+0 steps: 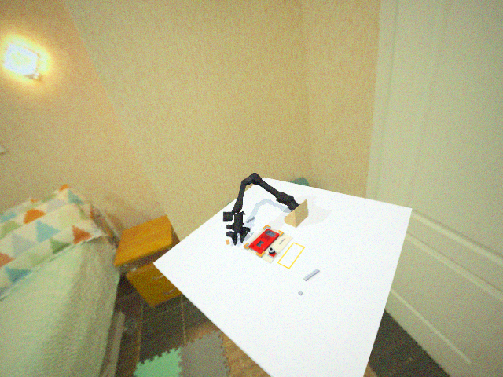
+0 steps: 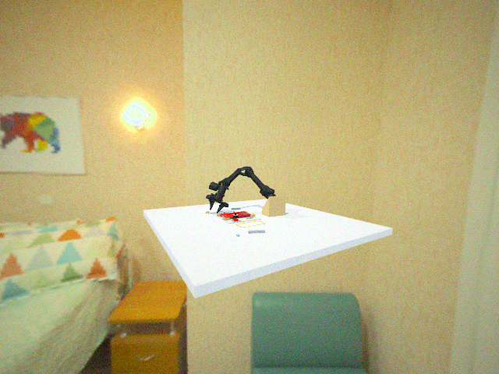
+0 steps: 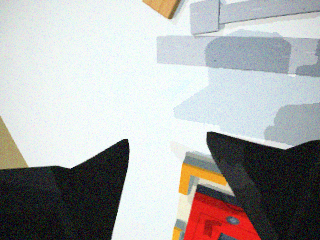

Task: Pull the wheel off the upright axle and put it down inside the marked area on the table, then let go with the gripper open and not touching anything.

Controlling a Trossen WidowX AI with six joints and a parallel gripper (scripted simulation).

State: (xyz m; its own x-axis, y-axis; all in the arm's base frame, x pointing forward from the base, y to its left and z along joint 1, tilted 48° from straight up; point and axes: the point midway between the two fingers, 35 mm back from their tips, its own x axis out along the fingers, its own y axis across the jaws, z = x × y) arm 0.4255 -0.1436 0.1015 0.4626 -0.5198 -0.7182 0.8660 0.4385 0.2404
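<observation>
Wheel on its Board, Tool Open Left of the Red Block

Your wheel (image 1: 271,252) (image 2: 235,215), small, with black and white on it, is on the cream board (image 1: 281,246), at the near side of the red block (image 1: 264,240) (image 2: 237,213) (image 3: 212,220); the axle is too small to make out. A little red shows just beneath the wheel. Orange corner pieces (image 1: 278,231) (image 3: 188,177) sit around the red block.

To the right of the board you have the marked area, a yellow outline (image 1: 299,254) (image 2: 250,226) on the white table (image 1: 345,308) (image 2: 262,257) (image 3: 75,90) — the wheel is outside it. Nearer to you than the outline lie a grey bar (image 1: 312,274) (image 2: 256,231) and a small grey piece (image 1: 300,293) (image 2: 238,235), apart from each other.

Your tool (image 1: 238,243) (image 2: 214,211) (image 3: 168,140) is left of the red block, pointing down, its fingers wide apart with nothing between them. In the wrist view the red block shows low, partly behind the right-hand finger. The black arm (image 1: 266,185) (image 2: 245,171) arches back to the right, to a tan block (image 1: 297,214) (image 2: 277,206) at its base — and that block stands on the table beyond the board.
</observation>
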